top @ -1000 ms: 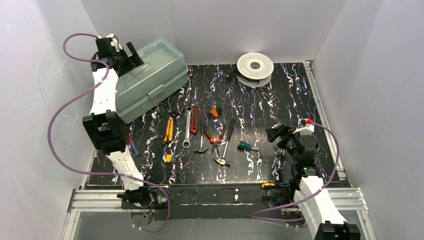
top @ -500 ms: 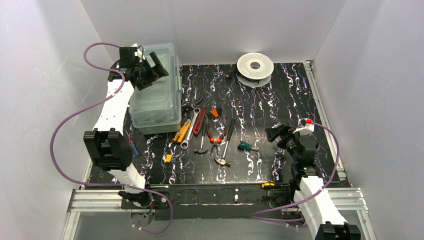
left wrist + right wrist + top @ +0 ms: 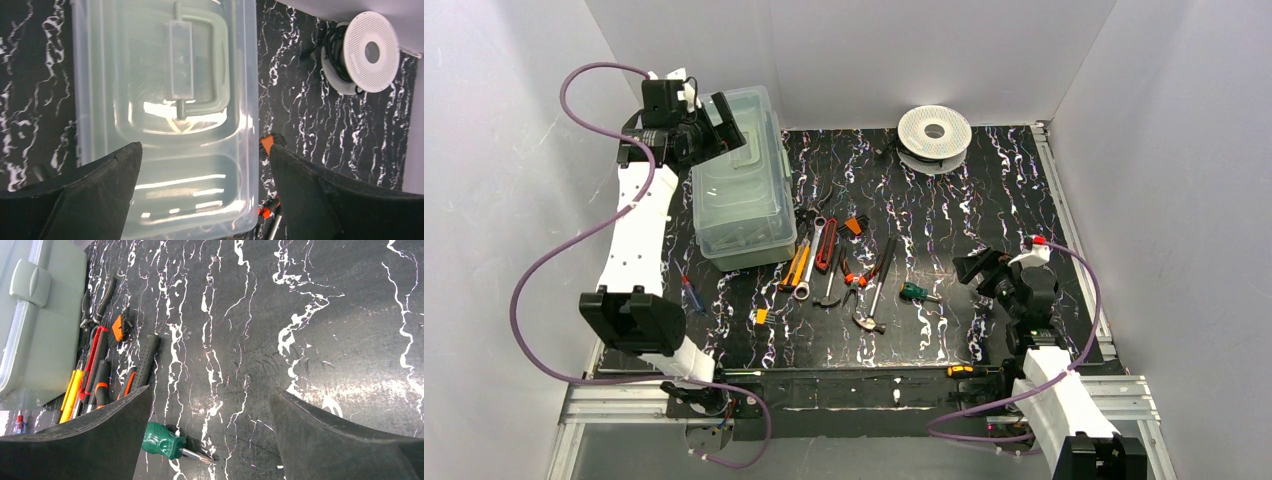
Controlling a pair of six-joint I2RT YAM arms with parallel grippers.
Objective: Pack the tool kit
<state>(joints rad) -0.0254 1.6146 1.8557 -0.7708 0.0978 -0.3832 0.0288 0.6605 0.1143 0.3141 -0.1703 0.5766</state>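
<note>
Toolbox (image 3: pixel 739 210) sits closed under spread left end effector (image 3: pixel 202 150)

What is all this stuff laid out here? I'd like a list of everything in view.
toolbox: one, pale green with a see-through lid, shut, back left of the table
yellow knife: one, yellow and black, by the toolbox's near right corner
wrench: one, silver, right of the yellow knife
red-framed tool: one, red and black, right of the wrench
pliers: one, orange handles, mid-table
hammer: one, black handle, right of the pliers
screwdriver: one, green and stubby, right of the hammer
spool: one, white, back edge
table: one, black with white veins
left gripper: one, black, open, above the toolbox lid
right gripper: one, black, open, above bare table by the screwdriver
</note>
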